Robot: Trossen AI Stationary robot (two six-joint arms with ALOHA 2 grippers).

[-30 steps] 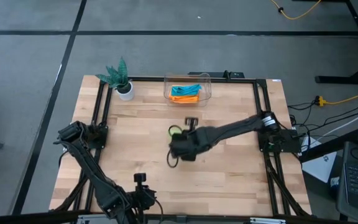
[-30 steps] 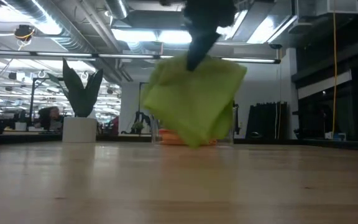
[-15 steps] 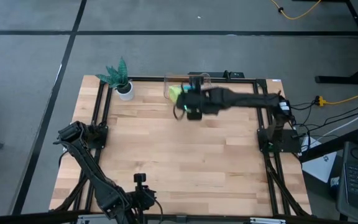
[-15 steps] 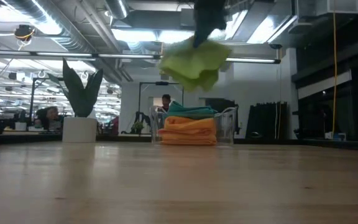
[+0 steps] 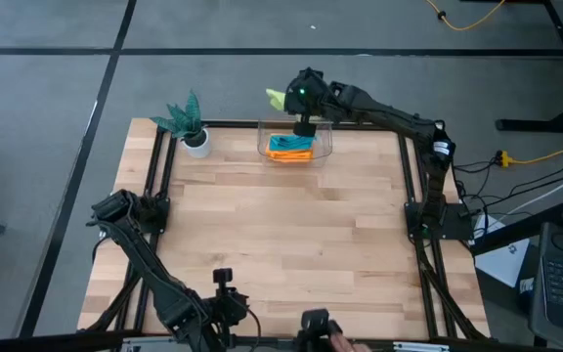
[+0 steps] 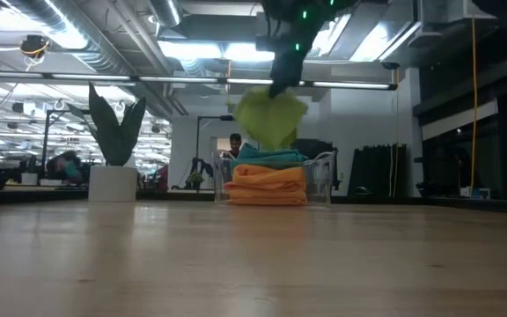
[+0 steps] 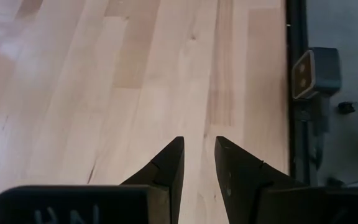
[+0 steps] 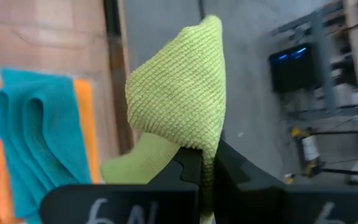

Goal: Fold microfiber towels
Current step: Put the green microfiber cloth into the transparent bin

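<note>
My right gripper (image 5: 299,101) is shut on a lime green microfiber towel (image 5: 278,98) at the table's far edge, above a clear bin (image 5: 323,147). In the low view the towel (image 6: 271,119) hangs under the gripper (image 6: 282,86), just over the bin's stack: a teal towel (image 6: 271,157) on top of orange towels (image 6: 269,183). The right wrist view shows the lime towel (image 8: 179,99) beside the teal one (image 8: 36,130). My left gripper (image 7: 199,155) waits open over bare wood at the near left, with nothing between its fingers. My right gripper pinches a bunched part of the lime towel (image 8: 194,146) between its two fingers; one layer or several, I cannot tell. The fingers slant down from the right. The towel is lifted clear, crumpled and slack, hanging below the fingers (image 6: 280,75) above the stack.
A green artificial plant in a white pot (image 5: 192,125) stands at the far left corner. A black frame (image 5: 164,166) runs along the table's edges. A person's hand (image 5: 332,341) shows at the near edge. Bare wood (image 5: 281,235) fills the middle.
My right gripper has swung from the table's middle toward the far edge and risen, carrying the lime towel to above the bin. The towel, which hung broad and spread, now hangs bunched and narrower.
</note>
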